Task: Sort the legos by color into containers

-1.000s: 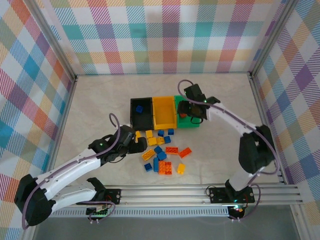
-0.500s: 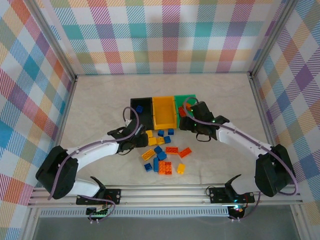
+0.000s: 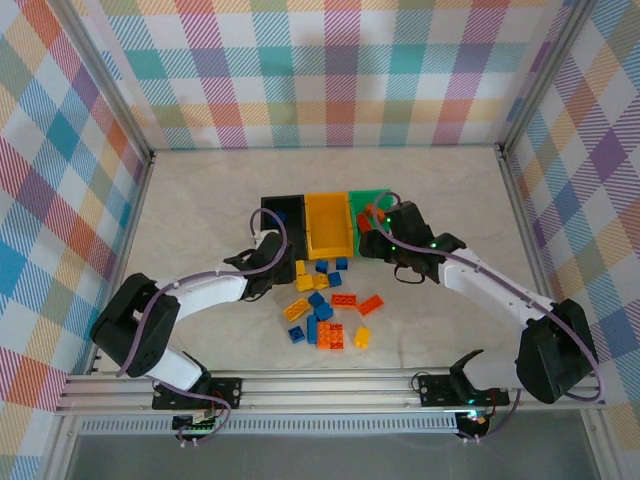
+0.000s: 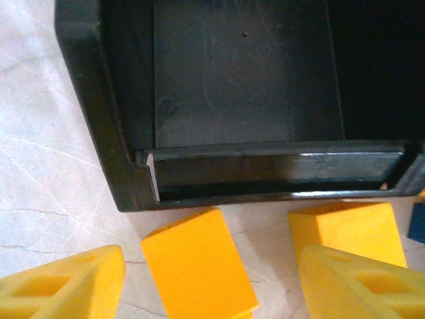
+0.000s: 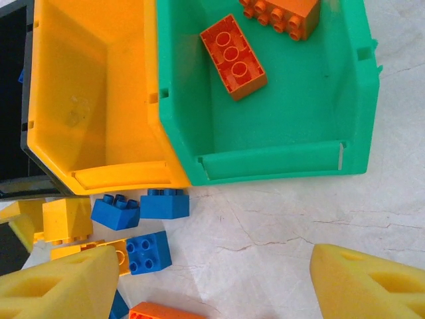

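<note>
Checkered cloth walls surround a pale marbled bench with three bins in a row: black bin, yellow bin, green bin. Loose bricks lie just in front of them.

The left fingers stand apart on either side of a yellow brick just beside the black bin's near wall, a gap showing on each side. The right fingers are wide and empty before the green bin, which holds two orange bricks.

The step looks like grasping that yellow brick. Centre it, squeeze its flat sides and keep off the second yellow brick alongside. Lift above the black rim, then carry it to the yellow bin, minding the right arm.
</note>
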You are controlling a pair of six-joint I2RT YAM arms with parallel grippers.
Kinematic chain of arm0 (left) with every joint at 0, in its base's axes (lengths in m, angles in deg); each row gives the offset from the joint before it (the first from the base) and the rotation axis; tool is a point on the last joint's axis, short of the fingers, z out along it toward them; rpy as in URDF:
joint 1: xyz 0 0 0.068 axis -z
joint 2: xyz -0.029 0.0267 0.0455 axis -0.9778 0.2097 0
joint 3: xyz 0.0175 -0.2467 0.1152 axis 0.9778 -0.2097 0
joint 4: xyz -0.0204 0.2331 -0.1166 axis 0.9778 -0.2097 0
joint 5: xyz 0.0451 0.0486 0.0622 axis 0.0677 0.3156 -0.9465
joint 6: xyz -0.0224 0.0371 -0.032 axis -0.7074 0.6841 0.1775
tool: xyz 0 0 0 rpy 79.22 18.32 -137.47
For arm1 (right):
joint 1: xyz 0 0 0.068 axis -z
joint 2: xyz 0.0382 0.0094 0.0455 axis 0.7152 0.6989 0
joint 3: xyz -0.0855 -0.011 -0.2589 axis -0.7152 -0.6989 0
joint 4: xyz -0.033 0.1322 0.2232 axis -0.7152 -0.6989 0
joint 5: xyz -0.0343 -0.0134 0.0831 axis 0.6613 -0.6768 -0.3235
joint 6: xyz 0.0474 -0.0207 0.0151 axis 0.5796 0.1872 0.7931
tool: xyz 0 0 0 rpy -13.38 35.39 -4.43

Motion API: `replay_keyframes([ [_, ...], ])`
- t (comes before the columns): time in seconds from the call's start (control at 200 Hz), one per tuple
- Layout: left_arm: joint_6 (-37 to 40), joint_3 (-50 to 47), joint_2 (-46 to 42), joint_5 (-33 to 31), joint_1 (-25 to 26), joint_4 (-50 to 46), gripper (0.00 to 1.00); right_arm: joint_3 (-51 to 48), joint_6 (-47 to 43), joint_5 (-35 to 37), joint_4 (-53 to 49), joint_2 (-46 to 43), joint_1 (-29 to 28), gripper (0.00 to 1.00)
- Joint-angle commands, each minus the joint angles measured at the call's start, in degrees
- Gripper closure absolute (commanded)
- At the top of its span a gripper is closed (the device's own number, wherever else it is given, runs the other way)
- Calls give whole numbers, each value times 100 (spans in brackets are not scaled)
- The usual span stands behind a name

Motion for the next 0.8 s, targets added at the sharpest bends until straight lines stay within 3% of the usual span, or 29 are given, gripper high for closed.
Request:
replay_keyframes([
  [0.0,9,-93,100,-99,-114,322,32,67,21,-45,11,-173,-7,24],
  [0.27,-1,-143,510,-25,-156,601,40,40,69,-29,-1,-238,-5,23],
  [0.45,-69,-271,495,-6,-158,608,53,-3,98,43,-24,-308,-7,23],
  [0.795,-354,-1180,-973,-152,-221,21,59,-146,155,8,25,-460,-7,23],
])
